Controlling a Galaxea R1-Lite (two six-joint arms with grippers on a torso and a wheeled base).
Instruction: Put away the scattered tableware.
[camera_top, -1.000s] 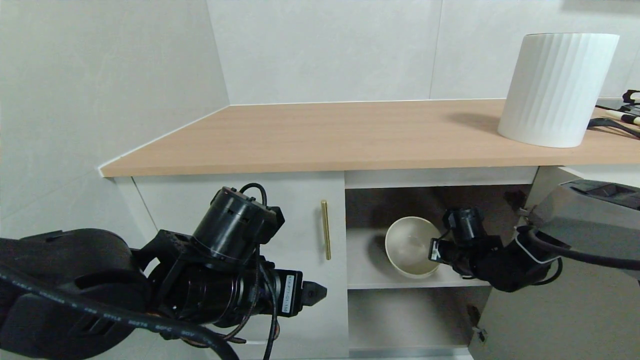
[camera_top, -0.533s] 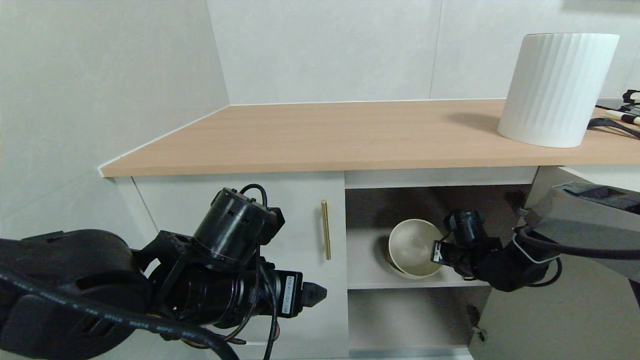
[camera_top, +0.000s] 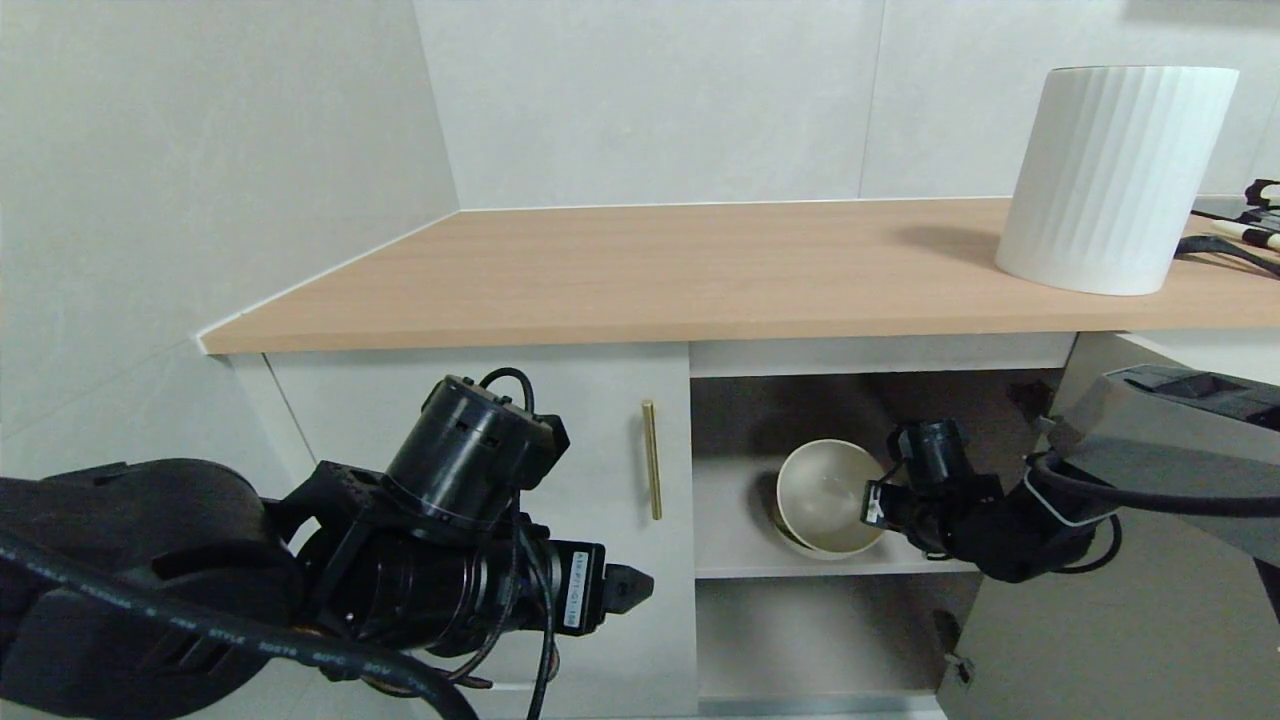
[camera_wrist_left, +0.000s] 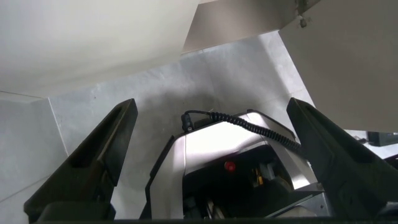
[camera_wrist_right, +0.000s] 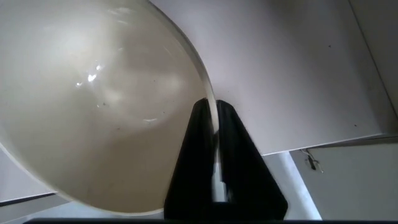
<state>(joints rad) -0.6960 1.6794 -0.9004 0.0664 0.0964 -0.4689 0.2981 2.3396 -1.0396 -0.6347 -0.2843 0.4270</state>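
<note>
Bowl (camera_top: 828, 497) (camera_wrist_right: 106, 106): cream, tipped up on edge with its hollow facing out of the cabinet. It sits over the upper shelf (camera_top: 735, 535) of the open right compartment. I cannot tell if its underside touches the shelf.
Right jaws: mine, clamped on the bowl's rim at its right side, fingers (camera_wrist_right: 239, 168) pinching the wall from inside and outside.
Left jaws: mine, spread wide, nothing between them, held low before the closed left door (camera_top: 400, 410).
Door handle (camera_top: 651, 460): gold bar, upright, at the closed door's right edge.
Right door (camera_top: 1100, 640): swung open.
Table (camera_top: 650, 270): wooden top above the cabinet.
Ribbed cylinder (camera_top: 1115, 180): white, upright on the table at the right.
Utensils (camera_top: 1240, 235): dark-handled, just beside the cylinder.
</note>
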